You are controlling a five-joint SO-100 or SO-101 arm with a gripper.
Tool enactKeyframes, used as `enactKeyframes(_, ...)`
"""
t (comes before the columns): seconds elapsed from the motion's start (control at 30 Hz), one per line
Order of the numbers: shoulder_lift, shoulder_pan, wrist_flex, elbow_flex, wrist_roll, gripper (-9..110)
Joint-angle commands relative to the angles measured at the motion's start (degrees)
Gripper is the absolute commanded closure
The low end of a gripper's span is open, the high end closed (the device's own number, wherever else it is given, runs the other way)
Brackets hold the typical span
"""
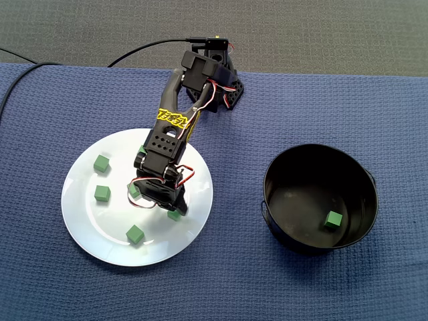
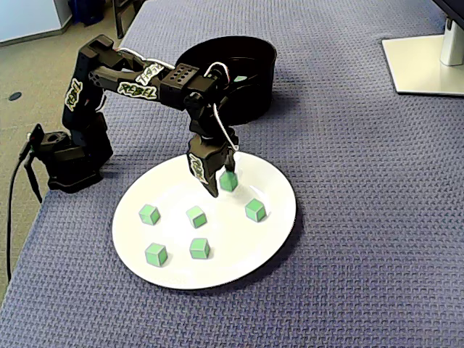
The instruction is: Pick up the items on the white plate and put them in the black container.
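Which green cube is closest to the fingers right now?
The cube right at the fingers, on the side of the white plate nearest the black container; the other five on the plate lie apart from them.

Black arm, yellow lettered stickers, red and white wires, blocky base

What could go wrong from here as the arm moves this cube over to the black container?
1. The green cube sits only at the tips of the fingers. Whether it is firmly gripped is unclear, so it may slip out on the lift.
2. A second cube lies close by on the white plate, and a swing could knock it.
3. The black container has a tall wall, so a low carry could hit its rim.
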Motion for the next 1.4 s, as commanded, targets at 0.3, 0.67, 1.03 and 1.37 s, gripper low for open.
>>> enactKeyframes(0.3,1.3,0.4,-2.7,-1.1,4.8,102)
enactKeyframes(0.67,21.2,6.0,-12.7,-13.4,14.2,102)
enactKeyframes(1.03,50.2,-15.9,-17.8,-10.2,31.5,102)
enactKeyframes(1.37,67.2,-54.7,-7.0,11.2,41.3,102)
